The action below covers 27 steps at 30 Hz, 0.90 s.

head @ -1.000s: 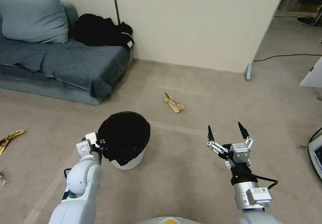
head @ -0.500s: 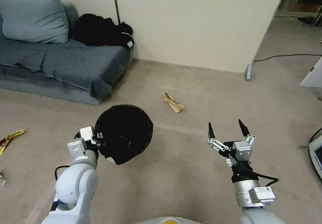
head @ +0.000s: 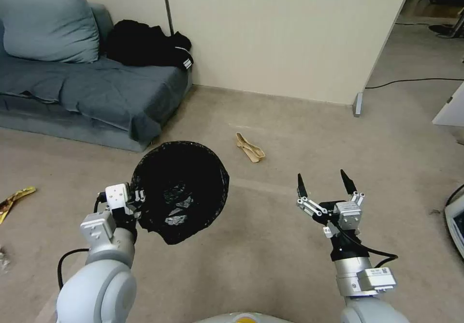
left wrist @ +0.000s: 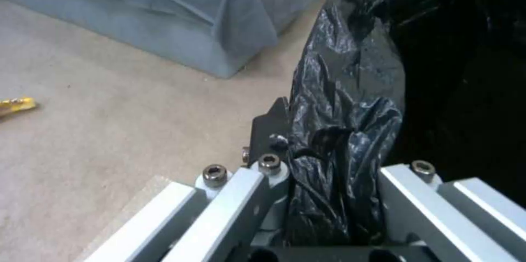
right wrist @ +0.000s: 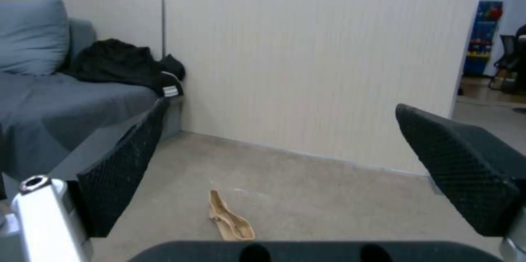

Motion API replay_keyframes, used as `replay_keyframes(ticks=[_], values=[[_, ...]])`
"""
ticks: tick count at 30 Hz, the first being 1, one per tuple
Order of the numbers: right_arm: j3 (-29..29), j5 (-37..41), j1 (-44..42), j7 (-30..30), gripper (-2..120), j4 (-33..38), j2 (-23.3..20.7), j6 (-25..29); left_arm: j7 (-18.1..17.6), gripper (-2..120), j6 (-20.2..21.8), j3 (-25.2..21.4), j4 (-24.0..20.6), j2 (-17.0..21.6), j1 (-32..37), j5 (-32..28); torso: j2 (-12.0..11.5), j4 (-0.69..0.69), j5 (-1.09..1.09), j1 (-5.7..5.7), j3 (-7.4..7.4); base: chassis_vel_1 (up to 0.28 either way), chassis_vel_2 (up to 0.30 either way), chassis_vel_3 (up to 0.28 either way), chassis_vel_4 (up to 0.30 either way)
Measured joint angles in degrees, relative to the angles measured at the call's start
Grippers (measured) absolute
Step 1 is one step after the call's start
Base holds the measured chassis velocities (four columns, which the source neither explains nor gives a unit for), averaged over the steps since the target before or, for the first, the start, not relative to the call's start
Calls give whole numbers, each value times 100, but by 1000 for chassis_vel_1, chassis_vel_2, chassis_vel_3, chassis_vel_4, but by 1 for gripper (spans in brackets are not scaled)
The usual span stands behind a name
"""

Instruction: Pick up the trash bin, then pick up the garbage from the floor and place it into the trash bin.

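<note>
In the head view, the left gripper (head: 137, 202) is clamping the near-left rim of the trash bin (head: 180, 190) and holding it above the floor (head: 270, 134), the black liner facing up at the camera. A tan scrap (head: 250, 147) of garbage is lying on the floor beyond the bin, between it and the wall (head: 290, 33). A yellow wrapper (head: 17, 198) is lying at the far left edge of the floor, well apart from the bin. The right gripper (head: 323, 183) is hovering over bare floor on the right, its two black fingers standing wide apart and gripping nothing. A blue sofa (head: 96, 95) with a cushion (head: 46, 25) and dark clothing (head: 145, 45) is sitting against the wall on the left.

In the left wrist view, the gripper (left wrist: 334, 163) is pinching the crinkled black liner (left wrist: 351, 101) over the bin's rim — one finger outside it, the other inside. The sofa (left wrist: 192, 15) and the yellow wrapper (left wrist: 16, 105) are showing behind.

In the right wrist view, the gripper (right wrist: 296, 159) is showing its textured fingers (right wrist: 123, 171) spread wide — the tan scrap (right wrist: 229, 221) is lying on the floor (right wrist: 328, 196) between them, farther off, near the wall (right wrist: 307, 56).
</note>
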Motion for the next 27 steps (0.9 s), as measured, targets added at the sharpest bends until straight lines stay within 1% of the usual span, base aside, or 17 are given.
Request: replay_keyframes(ticks=[8,15,17,27], values=[[-189,-7,47,-144,100,-114,102,43,26,4,-91,85,-76,-181,166,261,0,0,0,0,0,0,0,0,0],[-254,-61,69,-207,100,-149,134,18,36,4,-124,117,-76,-194,207,312,0,0,0,0,0,0,0,0,0],[-254,-75,73,-316,100,-170,127,-16,63,4,-178,122,-38,-213,209,382,0,0,0,0,0,0,0,0,0],[-208,-80,55,-373,100,-175,87,-17,104,4,-229,216,38,-246,213,490,0,0,0,0,0,-8,9,13,-9]])
